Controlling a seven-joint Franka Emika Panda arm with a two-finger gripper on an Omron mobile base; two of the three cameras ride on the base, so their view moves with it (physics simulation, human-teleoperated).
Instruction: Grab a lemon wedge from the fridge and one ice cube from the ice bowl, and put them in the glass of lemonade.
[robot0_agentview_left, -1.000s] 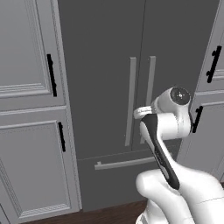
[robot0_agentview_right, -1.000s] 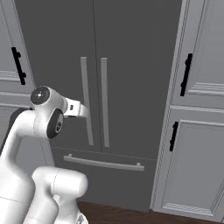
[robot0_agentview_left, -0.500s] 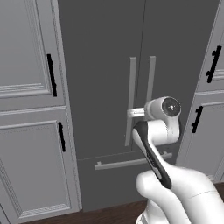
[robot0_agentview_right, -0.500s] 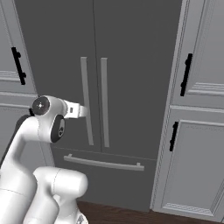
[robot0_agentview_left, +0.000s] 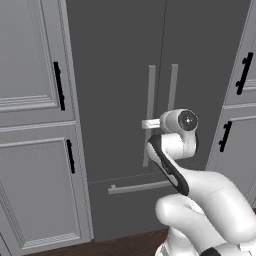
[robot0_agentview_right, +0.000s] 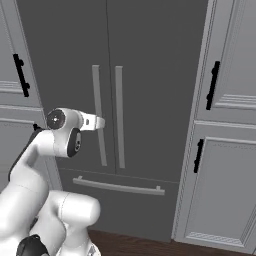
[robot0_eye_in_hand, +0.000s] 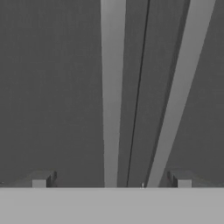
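Observation:
The fridge (robot0_agentview_left: 115, 75) stands shut in front of me, dark grey with two long pale upright bar handles. My gripper (robot0_agentview_left: 149, 123) is level with the lower half of the left handle (robot0_agentview_left: 151, 95) and points straight at the door. In the hand view that left handle (robot0_eye_in_hand: 112, 87) runs up between my two fingertips (robot0_eye_in_hand: 41, 180), which stand wide apart; the gripper (robot0_eye_in_hand: 111, 180) is open and holds nothing. The right handle (robot0_eye_in_hand: 183, 87) lies off to the side. From the right base view the gripper (robot0_agentview_right: 98, 121) sits just before the left handle (robot0_agentview_right: 98, 95). The lemon wedge, ice bowl and glass of lemonade are out of view.
A horizontal pale bar handle (robot0_agentview_left: 137, 187) crosses the fridge's lower drawer. Paneled grey cupboards with black handles flank the fridge on the left (robot0_agentview_left: 35, 150) and on the right (robot0_agentview_right: 225, 165). Dark wood floor (robot0_agentview_right: 135, 245) runs along the bottom.
The hand has dropped a little and reached in towards the fridge's left handle. The jaws stayed wide. The fridge door has not moved.

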